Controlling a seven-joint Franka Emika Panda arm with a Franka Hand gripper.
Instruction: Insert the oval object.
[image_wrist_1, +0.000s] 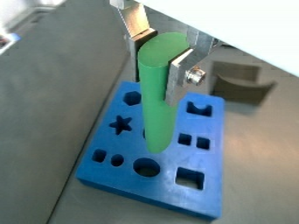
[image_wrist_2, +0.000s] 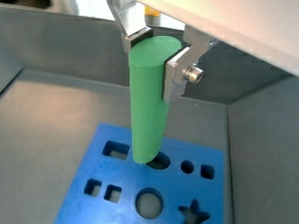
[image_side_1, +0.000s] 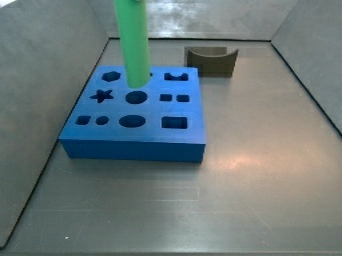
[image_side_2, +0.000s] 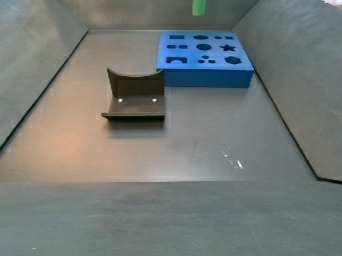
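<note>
The oval object (image_wrist_1: 158, 96) is a long bright green peg, and it also shows in a wrist view (image_wrist_2: 149, 101). My gripper (image_wrist_1: 159, 54) is shut on its upper end, with a silver finger on each side, as a wrist view (image_wrist_2: 156, 57) also shows. The peg hangs upright above the blue block (image_wrist_1: 176, 188), which has several shaped holes in its top. In a side view the peg (image_side_1: 134, 45) hangs over the back middle part of the block (image_side_1: 134, 145). In a side view only the peg's lower tip (image_side_2: 201, 6) shows, clear above the block (image_side_2: 203, 75). The gripper is out of view in both side views.
A dark olive block with a curved notch (image_side_1: 211, 60) stands on the floor apart from the blue block, and it also shows in a side view (image_side_2: 134, 95) and a wrist view (image_wrist_1: 239, 83). Grey sloping walls (image_side_1: 54, 120) ring the floor.
</note>
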